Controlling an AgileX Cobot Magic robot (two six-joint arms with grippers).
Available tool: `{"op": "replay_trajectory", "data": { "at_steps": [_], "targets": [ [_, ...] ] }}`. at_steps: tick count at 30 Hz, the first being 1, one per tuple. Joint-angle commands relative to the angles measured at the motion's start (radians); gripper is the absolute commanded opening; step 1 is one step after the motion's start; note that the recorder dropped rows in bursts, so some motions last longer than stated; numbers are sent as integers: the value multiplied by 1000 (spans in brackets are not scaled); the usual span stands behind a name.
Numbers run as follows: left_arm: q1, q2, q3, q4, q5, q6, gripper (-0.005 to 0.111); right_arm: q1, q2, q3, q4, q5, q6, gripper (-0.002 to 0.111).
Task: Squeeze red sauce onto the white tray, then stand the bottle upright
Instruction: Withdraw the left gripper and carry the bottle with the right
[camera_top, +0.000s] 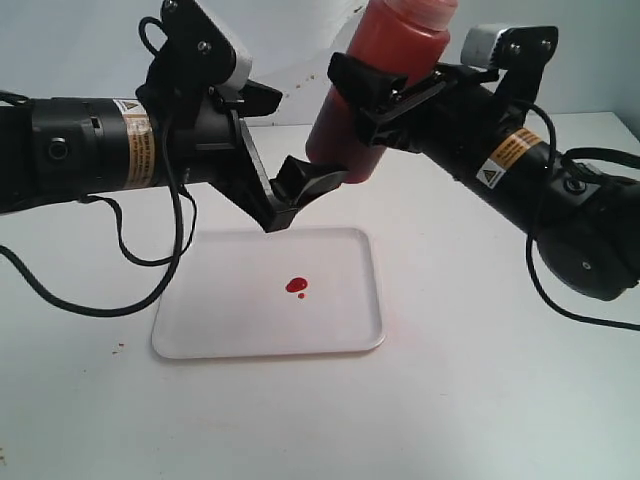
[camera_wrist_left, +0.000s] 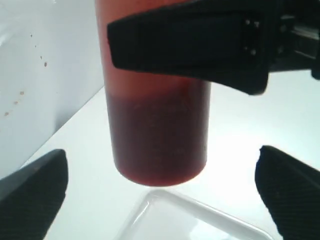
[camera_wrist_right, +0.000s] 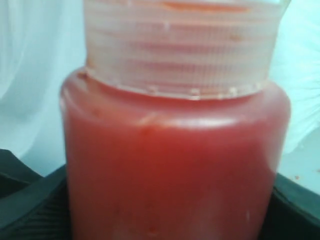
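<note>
The bottle (camera_top: 372, 75) of orange-red sauce hangs in the air, cap end up and leaning slightly, over the far right edge of the white tray (camera_top: 270, 350). My right gripper (camera_top: 388, 98) is shut on its body; its pale ribbed cap (camera_wrist_right: 180, 45) spans the top of the right wrist view, and the nozzle is out of view. My left gripper (camera_top: 296, 140) stands open beside the bottle's lower end (camera_wrist_left: 157, 130), fingers wide apart and not touching it. A red sauce (camera_top: 295, 285) blob with a tinier drop lies near the tray's middle.
The tray lies on a white table, its far rim (camera_wrist_left: 215, 212) just below the bottle's base. A black cable (camera_top: 150, 285) loops from the left arm over the table to the tray's left. Small brownish specks (camera_top: 120, 347) dot the table at the front left.
</note>
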Motion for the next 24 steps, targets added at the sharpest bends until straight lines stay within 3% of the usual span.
{"op": "replay_trajectory", "data": {
  "at_steps": [1, 4, 8, 11, 17, 24],
  "targets": [
    [-5, -8, -2, -17, 93, -14, 95, -5, 6, -7, 112, -36, -118, 0],
    [-5, -8, -2, -17, 238, 4, 95, -7, 48, -76, 95, 73, -134, 0],
    [-3, -8, -2, -13, 423, 50, 95, -7, 151, -229, -69, 207, -129, 0],
    [36, -8, -2, -2, 494, 48, 95, -7, 237, -336, -194, 218, -72, 0],
    [210, 5, -2, -2, 452, -13, 95, -5, 378, -483, -233, 216, 29, 0],
    [374, 91, 1, -22, 156, -34, 95, -5, 487, -580, -233, 216, 29, 0]
  ]
}}
